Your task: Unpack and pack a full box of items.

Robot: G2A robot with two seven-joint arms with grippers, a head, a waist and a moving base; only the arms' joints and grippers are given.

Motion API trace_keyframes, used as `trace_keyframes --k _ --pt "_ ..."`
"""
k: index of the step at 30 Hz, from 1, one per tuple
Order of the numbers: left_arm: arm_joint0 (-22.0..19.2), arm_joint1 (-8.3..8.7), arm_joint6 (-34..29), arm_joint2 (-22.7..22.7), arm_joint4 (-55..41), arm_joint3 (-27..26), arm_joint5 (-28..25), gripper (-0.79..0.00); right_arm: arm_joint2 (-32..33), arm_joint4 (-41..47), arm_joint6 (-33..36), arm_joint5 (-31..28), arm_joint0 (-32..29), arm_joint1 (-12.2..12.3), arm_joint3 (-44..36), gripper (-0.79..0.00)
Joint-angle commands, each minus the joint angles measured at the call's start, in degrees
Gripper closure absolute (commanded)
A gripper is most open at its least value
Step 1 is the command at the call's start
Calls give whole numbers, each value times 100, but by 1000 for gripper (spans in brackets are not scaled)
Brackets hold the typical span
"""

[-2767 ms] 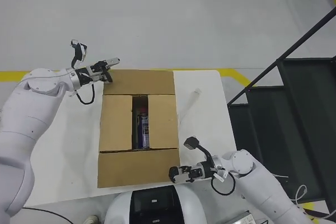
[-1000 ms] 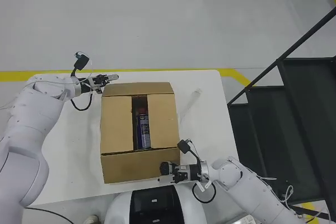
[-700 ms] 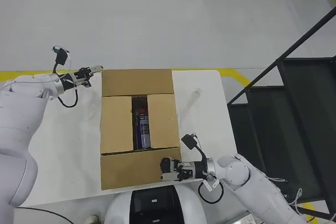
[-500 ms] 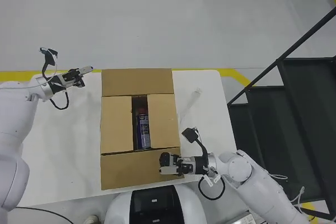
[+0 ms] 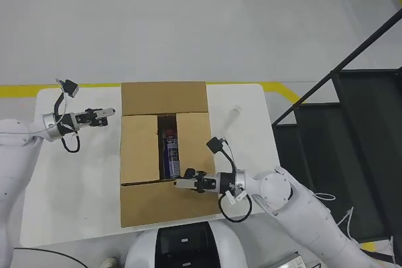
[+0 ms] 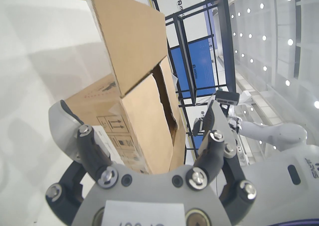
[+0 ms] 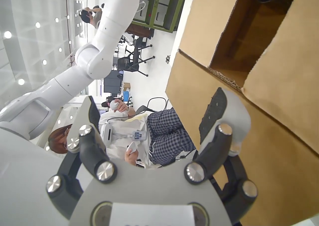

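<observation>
Box sits between the 2 grippers, contents mostly hidden; 1 can shows through the gap. Left gripper is spread, just beside the left flap. Right gripper is spread and has advanced over the near flap.

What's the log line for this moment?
left claw open, beside cardboard box | right claw open, at near flap | spray can inside, side flaps ajar
</observation>
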Motion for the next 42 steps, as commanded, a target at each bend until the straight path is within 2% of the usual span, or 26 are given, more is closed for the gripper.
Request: trace_keyframes --k 1,7,11,14,42 --pt "554 244 -64 -299 74 -741 66 -785 -159 39 11 205 229 -51 72 -785" --pt "1854 840 -80 -1119 205 -2231 81 -785 -645 120 -111 563 893 -244 384 -785" --pt "2480 1151 -125 -1503 -214 -2802 125 -785 -914 271 -218 617 1196 -371 594 -785" --pt "2781 1341 -196 -1686 -570 -3023 196 -785 -914 271 -218 617 1196 -371 594 -785" --pt "2805 1359 -206 -1695 -602 -3037 205 -785 -914 271 -218 617 1196 -371 594 -785"
